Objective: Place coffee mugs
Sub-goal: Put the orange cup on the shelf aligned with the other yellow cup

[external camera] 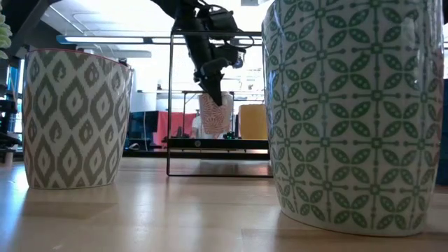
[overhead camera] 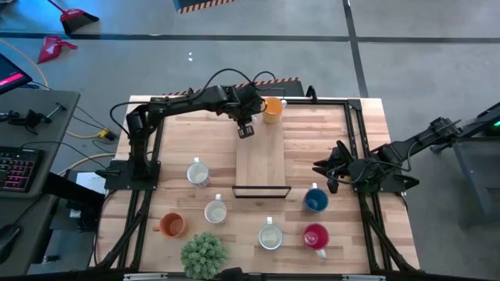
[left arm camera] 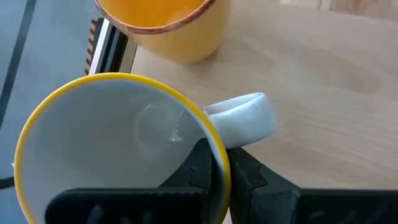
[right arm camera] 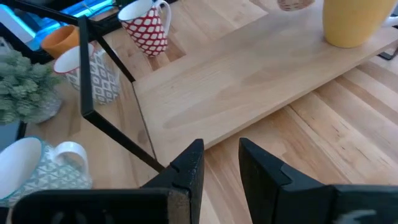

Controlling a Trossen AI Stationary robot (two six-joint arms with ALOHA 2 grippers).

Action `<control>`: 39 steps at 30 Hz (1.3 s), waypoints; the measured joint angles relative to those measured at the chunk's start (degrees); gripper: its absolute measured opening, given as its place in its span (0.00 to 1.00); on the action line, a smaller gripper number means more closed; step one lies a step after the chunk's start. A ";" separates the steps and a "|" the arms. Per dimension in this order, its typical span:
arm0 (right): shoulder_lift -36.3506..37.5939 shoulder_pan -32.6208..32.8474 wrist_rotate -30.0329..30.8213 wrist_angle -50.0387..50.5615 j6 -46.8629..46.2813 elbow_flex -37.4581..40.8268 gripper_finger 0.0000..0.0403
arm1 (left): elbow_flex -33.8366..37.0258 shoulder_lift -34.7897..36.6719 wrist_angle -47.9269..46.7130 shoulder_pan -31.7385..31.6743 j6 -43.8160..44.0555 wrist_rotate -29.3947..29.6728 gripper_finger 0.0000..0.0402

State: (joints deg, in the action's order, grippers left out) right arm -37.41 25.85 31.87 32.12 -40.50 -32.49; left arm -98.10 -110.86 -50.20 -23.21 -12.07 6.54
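Note:
My left gripper (overhead camera: pixel 246 127) is at the far end of the raised wooden board (overhead camera: pixel 262 160), shut on a white mug with a yellow rim (left arm camera: pixel 112 143). That mug also shows in the low view (external camera: pixel 214 117). An orange-yellow mug (overhead camera: pixel 272 109) stands on the board just beyond it. Two white mugs (overhead camera: pixel 198 172) (overhead camera: pixel 216 211), an orange mug (overhead camera: pixel 172 225), another white mug (overhead camera: pixel 270 236), a blue mug (overhead camera: pixel 316 200) and a red-pink mug (overhead camera: pixel 316 236) stand on the table. My right gripper (overhead camera: pixel 326 168) is open and empty, at the board's right side. My left gripper pinches the mug's rim (left arm camera: pixel 216 142) right beside the white handle (left arm camera: pixel 245 118), one finger inside the mug and one outside. The fingers come from above, pointing down. The mug hangs upright at the board's far end; I cannot tell whether its base touches the board.
A green spiky plant ball (overhead camera: pixel 204 254) sits at the near edge. A black wire frame (overhead camera: pixel 262 191) stands at the board's near end. In the low view two patterned mugs (external camera: pixel 77 119) (external camera: pixel 350 112) stand close in front.

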 joint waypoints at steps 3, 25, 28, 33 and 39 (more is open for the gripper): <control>0.00 0.02 -0.87 -0.26 -0.01 0.00 0.20 | 0.00 -0.12 -0.73 -0.71 -0.32 -0.27 0.02; 0.00 0.02 -0.85 -2.66 0.51 0.00 0.20 | 0.00 -0.38 0.59 -2.55 -0.74 -2.15 0.02; 0.00 0.02 -0.84 -3.64 1.06 -0.01 0.20 | 0.00 -0.40 0.88 -2.55 -1.56 -2.41 0.02; -0.02 0.02 -0.83 -3.72 1.08 -0.02 0.20 | 0.00 -0.38 1.37 -2.51 -1.94 -2.39 0.02; 0.00 0.02 -0.83 -3.72 0.97 -0.02 0.20 | 0.00 -0.38 1.27 -2.53 -2.59 -2.44 0.02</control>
State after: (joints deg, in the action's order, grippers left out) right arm -37.41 25.87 31.05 28.40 -39.53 -32.51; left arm -98.10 -111.24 -48.93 -25.74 -14.66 4.10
